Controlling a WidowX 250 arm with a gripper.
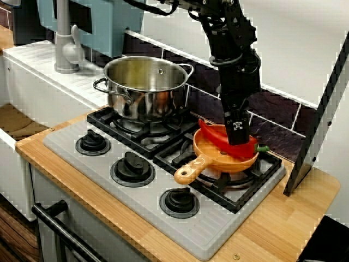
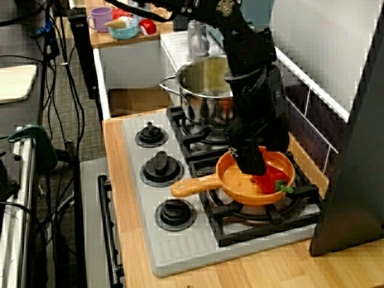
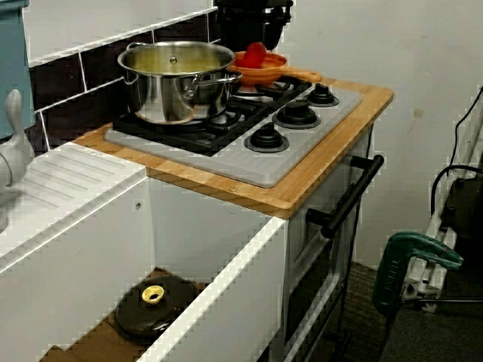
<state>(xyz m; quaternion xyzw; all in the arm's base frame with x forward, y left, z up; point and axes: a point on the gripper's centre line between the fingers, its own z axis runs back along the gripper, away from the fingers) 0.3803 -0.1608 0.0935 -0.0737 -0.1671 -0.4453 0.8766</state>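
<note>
Red pepper (image 1: 216,136) in orange pan (image 1: 218,159), right beneath end effector (image 1: 238,139), touching it, jaws hidden, grip unclear

We find no word, number or brand that we can read in any of the three views. The one sign is a small white mark on the dark finger of the gripper (image 1: 238,139), just above the pepper (image 1: 215,136) in the pan (image 1: 215,160). It is too small for us to make out. The knobs (image 1: 132,166) in front of the gripper show nothing legible.
</note>
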